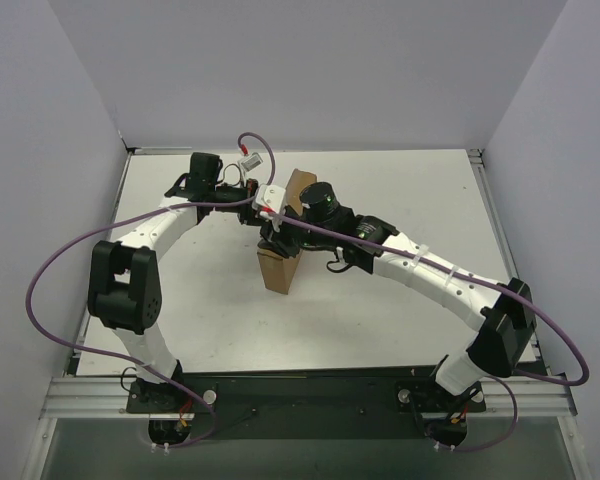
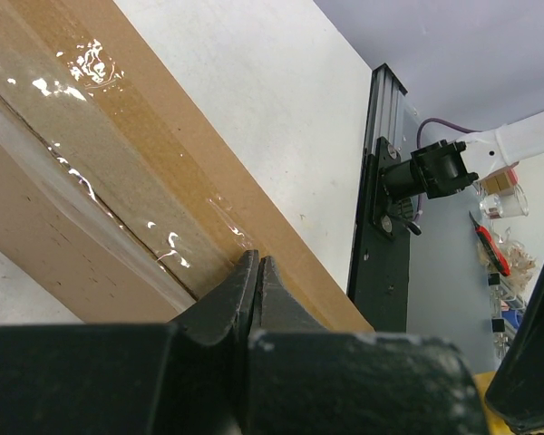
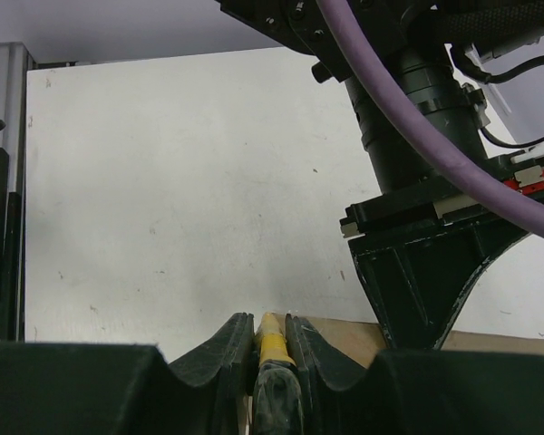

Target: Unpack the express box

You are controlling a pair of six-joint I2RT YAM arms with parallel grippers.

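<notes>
The express box is plain brown cardboard and stands tilted on one edge at mid-table. In the left wrist view its face carries clear glossy tape along a seam. My left gripper is shut, with its tips against the taped face. My right gripper is shut on a small yellow utility knife, whose tip is at the box's top edge. The left gripper's black body hangs just to the right of the knife.
The white table has a metal rail and a black base plate at its near edge. Purple cables loop beside both arms. Grey walls close in the left, back and right. Clutter lies off the table.
</notes>
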